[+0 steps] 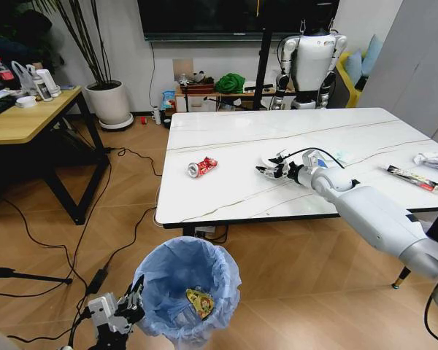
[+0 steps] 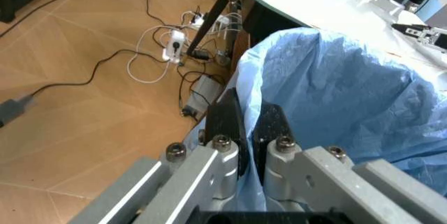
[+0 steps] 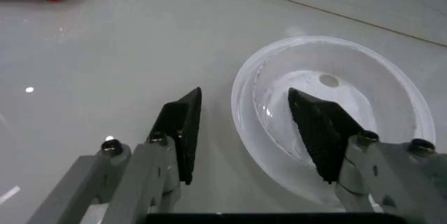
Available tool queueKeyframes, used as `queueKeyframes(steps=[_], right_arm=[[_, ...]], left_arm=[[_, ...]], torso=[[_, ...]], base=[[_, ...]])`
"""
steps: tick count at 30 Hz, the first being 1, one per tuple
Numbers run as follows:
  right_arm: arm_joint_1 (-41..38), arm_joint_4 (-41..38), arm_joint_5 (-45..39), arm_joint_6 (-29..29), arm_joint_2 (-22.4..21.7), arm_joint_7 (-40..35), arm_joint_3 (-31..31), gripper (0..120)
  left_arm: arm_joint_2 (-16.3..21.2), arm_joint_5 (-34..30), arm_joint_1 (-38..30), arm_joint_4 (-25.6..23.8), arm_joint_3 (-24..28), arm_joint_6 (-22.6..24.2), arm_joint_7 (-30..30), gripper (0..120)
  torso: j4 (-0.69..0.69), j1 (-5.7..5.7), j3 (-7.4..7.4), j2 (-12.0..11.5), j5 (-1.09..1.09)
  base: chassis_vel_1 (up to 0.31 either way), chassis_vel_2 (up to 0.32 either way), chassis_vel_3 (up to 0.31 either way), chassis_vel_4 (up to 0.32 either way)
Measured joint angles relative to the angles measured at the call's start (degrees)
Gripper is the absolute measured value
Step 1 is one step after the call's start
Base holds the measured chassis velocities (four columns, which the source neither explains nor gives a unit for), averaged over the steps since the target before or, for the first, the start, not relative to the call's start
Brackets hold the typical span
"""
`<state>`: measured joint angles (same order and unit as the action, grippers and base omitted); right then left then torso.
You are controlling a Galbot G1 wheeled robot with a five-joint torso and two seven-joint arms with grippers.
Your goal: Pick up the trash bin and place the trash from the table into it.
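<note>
Right gripper (image 3: 244, 130) open, straddling the near rim of the lid (image 3: 328, 114) on the bench (image 1: 226, 146); left gripper (image 2: 248, 130) clamped on the bin's (image 1: 186, 288) bag rim, near-left.

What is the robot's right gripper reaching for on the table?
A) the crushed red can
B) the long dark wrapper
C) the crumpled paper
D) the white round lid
D: the right gripper is open with one finger inside the white round lid's rim and the other outside; the crushed red can lies apart on the table.
</note>
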<state>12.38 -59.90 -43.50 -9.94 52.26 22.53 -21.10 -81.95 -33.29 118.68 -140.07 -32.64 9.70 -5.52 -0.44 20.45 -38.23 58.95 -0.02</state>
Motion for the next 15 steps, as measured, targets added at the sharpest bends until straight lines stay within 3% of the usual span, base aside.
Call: queueKeyframes(steps=[10,15], right_arm=[[0.3,-0.7,0.2,0.0,-0.1,0.1,0.3,8],[0.7,-2.3,0.2,-0.3,-0.6,0.0,0.6,0]], left_arm=[[0.4,-0.2,-0.1,0.1,0.1,0.0,-0.1,0],[0.7,-0.3,-0.1,0.0,0.2,0.0,-0.2,0]], torso=[[0.0,0.0,0.0,0.0,0.02],[0.0,0.0,0.0,0.0,0.02]], base=[[0.0,0.0,0.0,0.0],[0.0,0.0,0.0,0.0]])
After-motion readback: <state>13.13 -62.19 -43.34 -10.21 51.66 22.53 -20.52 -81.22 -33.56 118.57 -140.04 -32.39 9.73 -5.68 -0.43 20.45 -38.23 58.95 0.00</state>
